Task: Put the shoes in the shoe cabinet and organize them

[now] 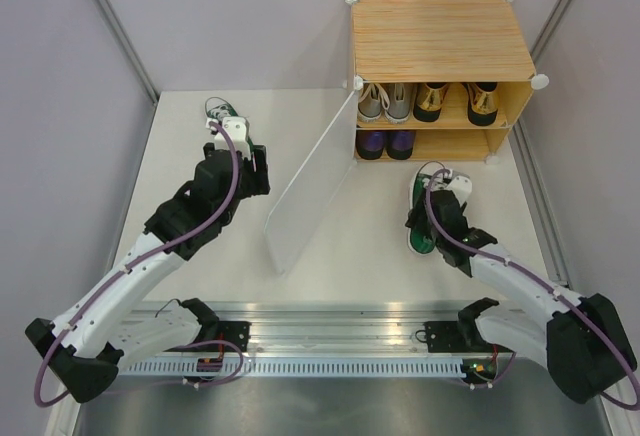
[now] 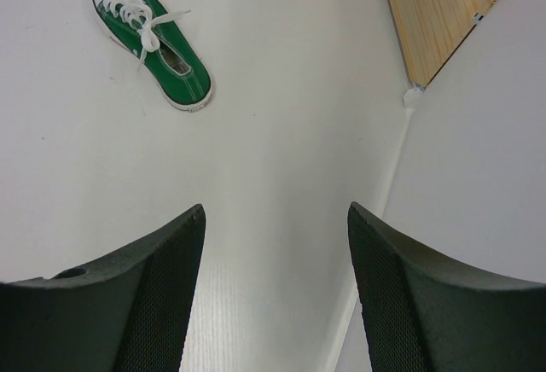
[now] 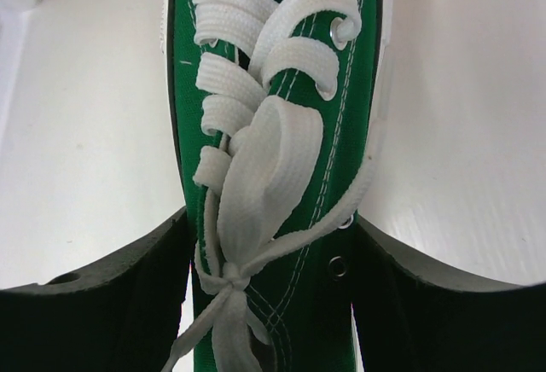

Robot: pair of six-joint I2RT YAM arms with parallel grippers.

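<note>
The right gripper (image 3: 271, 218) has its 2 fingers pressed against both sides of a green sneaker (image 3: 316, 116), which it carries just above the table (image 1: 350, 256) in front of the cabinet (image 1: 440, 41), near its middle. The left gripper (image 2: 275, 218) hangs over the table with fingers apart and nothing between them. The second green sneaker (image 2: 162, 56) lies beyond it, near the far left corner. The door (image 1: 310, 181) stands open. The top shelf holds 2 grey sneakers (image 1: 384, 103) and 2 gold shoes (image 1: 457, 102); 2 purple shoes (image 1: 386, 144) sit below.
</note>
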